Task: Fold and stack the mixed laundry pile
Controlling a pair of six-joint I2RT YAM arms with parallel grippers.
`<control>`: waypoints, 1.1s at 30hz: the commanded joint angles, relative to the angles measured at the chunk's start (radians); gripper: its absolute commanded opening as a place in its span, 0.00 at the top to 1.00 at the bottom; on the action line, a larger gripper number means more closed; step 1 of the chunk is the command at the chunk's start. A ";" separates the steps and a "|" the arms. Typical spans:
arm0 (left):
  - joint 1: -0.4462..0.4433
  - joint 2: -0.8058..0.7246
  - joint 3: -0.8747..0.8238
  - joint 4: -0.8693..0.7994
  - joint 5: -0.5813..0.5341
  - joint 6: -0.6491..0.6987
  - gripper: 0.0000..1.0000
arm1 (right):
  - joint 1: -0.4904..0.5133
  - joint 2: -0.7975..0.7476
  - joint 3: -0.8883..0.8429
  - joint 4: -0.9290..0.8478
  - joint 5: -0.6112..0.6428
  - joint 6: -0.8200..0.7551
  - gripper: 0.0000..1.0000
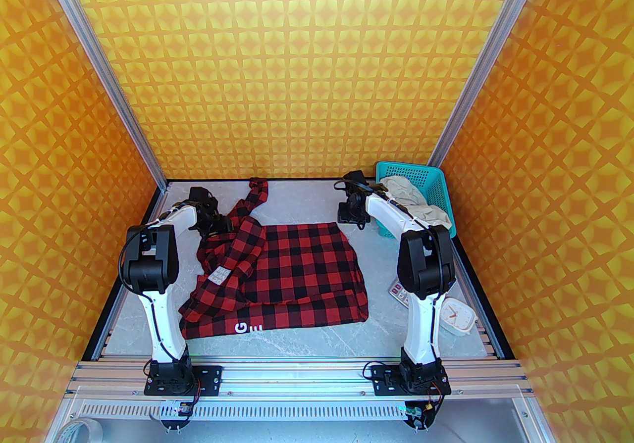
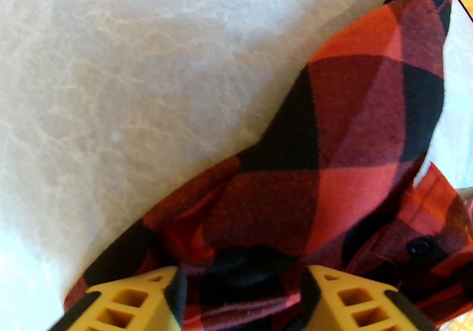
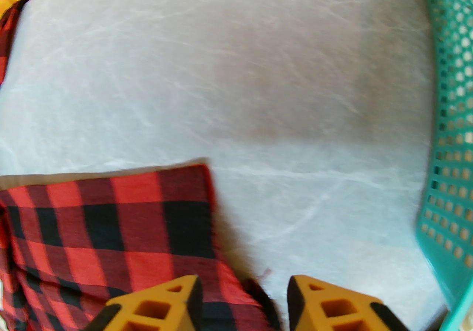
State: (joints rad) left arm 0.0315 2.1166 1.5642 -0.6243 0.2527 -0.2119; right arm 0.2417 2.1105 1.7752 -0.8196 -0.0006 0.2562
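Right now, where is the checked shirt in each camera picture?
Top external: shirt spread across the middle of the table.
Left wrist: right side and bottom, under the left gripper.
Right wrist: lower left, its corner by the right gripper.
Shared landmark: the grey table.

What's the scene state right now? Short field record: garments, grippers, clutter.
shirt: red-and-black check, spread mid-table, left side rumpled, one sleeve trailing toward the far left
cream garment: in the teal basket, draped over its near rim
left gripper: open, low over the shirt's cloth at the far left
right gripper: open, at the shirt's far right corner, bare table between its fingers
clutter: calculator and white clock, near right
stack: not started
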 commanded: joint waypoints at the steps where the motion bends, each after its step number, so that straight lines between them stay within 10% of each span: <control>1: 0.019 -0.041 0.065 -0.067 -0.015 0.046 0.39 | -0.001 0.078 0.053 -0.008 -0.075 -0.001 0.52; 21: -0.140 0.045 0.140 -0.008 0.324 0.127 0.33 | -0.001 -0.026 -0.103 0.058 -0.194 0.075 0.51; 29: -0.163 0.103 0.198 -0.039 0.326 0.139 0.47 | -0.001 -0.094 -0.188 0.083 -0.205 0.087 0.51; 33: -0.181 0.070 0.199 -0.039 0.359 0.161 0.76 | -0.001 -0.122 -0.213 0.085 -0.217 0.096 0.51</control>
State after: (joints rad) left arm -0.1280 2.2372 1.7355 -0.6514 0.5625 -0.0830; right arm 0.2417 2.0373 1.5818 -0.7513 -0.1959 0.3325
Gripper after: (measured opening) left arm 0.297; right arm 0.490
